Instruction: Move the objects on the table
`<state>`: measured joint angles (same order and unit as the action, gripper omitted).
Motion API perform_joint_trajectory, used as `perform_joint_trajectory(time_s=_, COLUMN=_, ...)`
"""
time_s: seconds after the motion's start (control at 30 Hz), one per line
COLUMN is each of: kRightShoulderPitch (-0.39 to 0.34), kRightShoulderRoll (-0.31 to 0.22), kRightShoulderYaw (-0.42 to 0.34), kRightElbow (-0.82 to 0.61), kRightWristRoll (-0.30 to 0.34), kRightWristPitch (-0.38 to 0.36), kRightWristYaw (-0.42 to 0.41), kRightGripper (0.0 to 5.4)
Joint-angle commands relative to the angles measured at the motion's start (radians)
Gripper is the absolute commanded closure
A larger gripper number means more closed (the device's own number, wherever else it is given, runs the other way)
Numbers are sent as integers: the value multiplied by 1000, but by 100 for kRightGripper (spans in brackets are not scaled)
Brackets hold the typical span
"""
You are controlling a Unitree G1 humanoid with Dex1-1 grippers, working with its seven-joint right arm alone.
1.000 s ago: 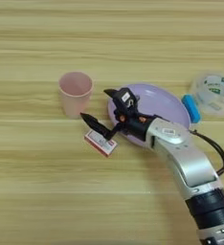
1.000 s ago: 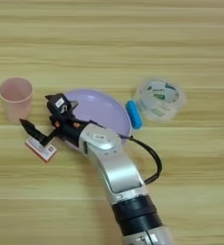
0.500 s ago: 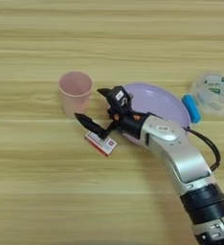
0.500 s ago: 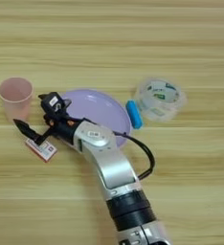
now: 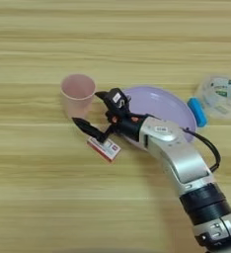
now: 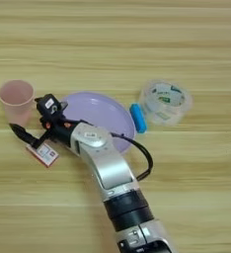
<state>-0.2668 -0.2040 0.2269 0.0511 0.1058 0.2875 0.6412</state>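
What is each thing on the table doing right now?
Pink cup: upright, empty, standing free.
Packet: lying flat beside the plate.
Lilac plate: flat, nothing on its visible part.
Clear round container: resting beside the blue thing.
Claw: open, over the packet's end.

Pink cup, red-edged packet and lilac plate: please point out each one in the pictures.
Pink cup (image 5: 78, 94), left eye view, on its side wall.
Red-edged packet (image 5: 105, 149), left eye view, on its white face.
Lilac plate (image 5: 162, 104), left eye view, on its bare inner surface.
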Motion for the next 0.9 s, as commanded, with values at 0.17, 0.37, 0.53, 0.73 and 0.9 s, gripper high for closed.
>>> perform_joint_trajectory(time_s=0.17, kRightShoulderPitch=-114, kRightShoulderRoll=17, kRightShoulderYaw=-17, kRightElbow=45, kRightWristRoll=-5, kRightWristPitch=-62, kRightWristYaw=-10, kRightGripper=3)
perform_joint_trajectory(time_s=0.37, kRightShoulderPitch=-135, kRightShoulderRoll=26, kRightShoulderYaw=-8, kRightElbow=82, kRightWristRoll=-13, kRightWristPitch=-76, kRightWristYaw=-6, kRightGripper=3)
perform_joint_trajectory(time_s=0.53, kRightShoulderPitch=-148, kRightShoulderRoll=36, kRightShoulderYaw=-1, kRightElbow=98, kRightWristRoll=-23, kRightWristPitch=-86, kRightWristYaw=0, kRightGripper=3)
perform_joint_trajectory(time_s=0.73, kRightShoulderPitch=-162, kRightShoulderRoll=49, kRightShoulderYaw=-4, kRightElbow=125, kRightWristRoll=-27, kRightWristPitch=-101, kRightWristYaw=0, kRightGripper=3)
perform_joint_trajectory(time_s=0.9, kRightShoulderPitch=-176, kRightShoulderRoll=58, kRightShoulderYaw=-7, kRightElbow=150, kRightWristRoll=-31, kRightWristPitch=-111, kRightWristYaw=3, kRightGripper=3)
